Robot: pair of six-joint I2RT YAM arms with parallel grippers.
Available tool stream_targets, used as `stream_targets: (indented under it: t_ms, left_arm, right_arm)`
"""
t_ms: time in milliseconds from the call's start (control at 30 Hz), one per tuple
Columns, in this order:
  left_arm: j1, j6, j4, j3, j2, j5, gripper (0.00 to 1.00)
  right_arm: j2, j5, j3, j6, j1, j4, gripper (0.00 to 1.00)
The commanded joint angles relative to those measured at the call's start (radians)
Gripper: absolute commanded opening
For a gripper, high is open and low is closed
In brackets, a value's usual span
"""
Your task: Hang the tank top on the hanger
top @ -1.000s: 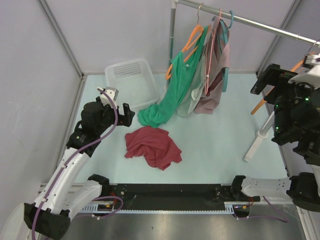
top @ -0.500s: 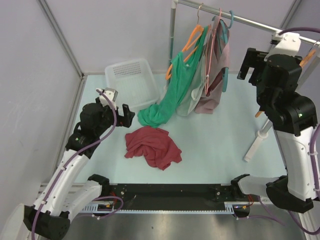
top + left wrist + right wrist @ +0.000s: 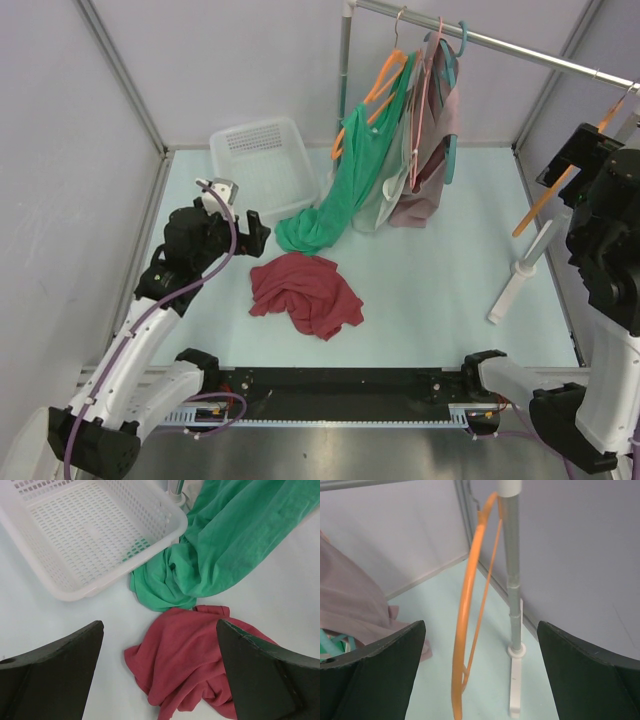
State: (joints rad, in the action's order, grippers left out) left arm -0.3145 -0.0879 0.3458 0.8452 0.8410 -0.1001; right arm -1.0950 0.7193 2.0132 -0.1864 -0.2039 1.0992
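tank top open nr side, green garment just behind, basket beyond — hanger beside post

tank top: dark red soft fabric, crumpled in a loose heap, lying low and flat
tank top, place: ahead of the left fingers, in the gap between them, partly hidden behind the right-hand one
hanger: thin, bare orange plastic, hanging, seen nearly edge-on
hanger, place: ahead of the right fingers, between them, apart from both

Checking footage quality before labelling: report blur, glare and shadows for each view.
Top external: even light, faint shadows, tank top sharp. Left wrist: green garment and basket crisp, no glare. Right wrist: hanger near the lens, slightly soft; no glare.
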Motion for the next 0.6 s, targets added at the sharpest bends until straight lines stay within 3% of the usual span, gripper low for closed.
stream_targets:
  t_ms: [0, 267, 567]
  left_arm:
    - [-0.017, -0.004, -0.025, 0.002, 0.009, 0.005, 0.99]
    - [-0.026, 0.022, -0.013, 0.005, -0.052, 0.054, 1.00]
    - [-0.023, 0.030, -0.007, 0.008, -0.052, 0.059, 0.99]
  right_arm:
    - [-0.055, -0.058, 0.064, -0.018, 0.067, 0.079, 1.00]
    - [-0.082, -0.386, 0.053, 0.030, 0.328, 0.087, 1.00]
    - [-0.037, -0.425, 0.018, 0.042, 0.397, 0.094, 1.00]
